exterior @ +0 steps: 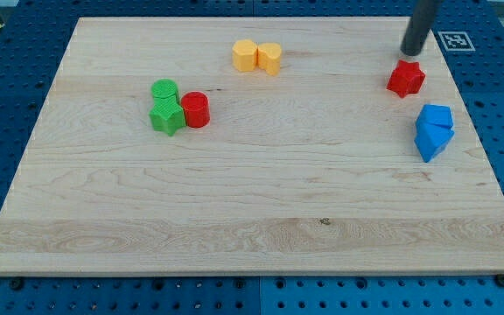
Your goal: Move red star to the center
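The red star [406, 79] lies near the view's top right on the wooden board [252, 201]. My tip [410, 51] stands just above the star in the view, at its top edge, very close to it; I cannot tell if it touches. The rod rises out of the view's top.
Two blue blocks [434, 131] sit together below the red star at the right. Two yellow blocks [257, 57] sit at the top middle. A red cylinder [196, 109], a green cylinder [164, 90] and a green star [166, 116] cluster at the left.
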`<move>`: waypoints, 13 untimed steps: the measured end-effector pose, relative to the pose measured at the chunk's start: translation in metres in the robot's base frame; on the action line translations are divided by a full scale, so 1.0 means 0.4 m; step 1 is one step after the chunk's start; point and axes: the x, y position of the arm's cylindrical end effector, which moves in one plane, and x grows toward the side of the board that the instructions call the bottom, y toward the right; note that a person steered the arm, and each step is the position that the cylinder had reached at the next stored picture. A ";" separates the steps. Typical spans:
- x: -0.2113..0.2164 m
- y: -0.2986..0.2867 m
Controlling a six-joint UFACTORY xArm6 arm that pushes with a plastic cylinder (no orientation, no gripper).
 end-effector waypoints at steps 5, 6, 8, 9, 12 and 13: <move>0.158 -0.053; 0.188 -0.088; 0.196 -0.127; 0.196 -0.127; 0.196 -0.168; 0.196 -0.170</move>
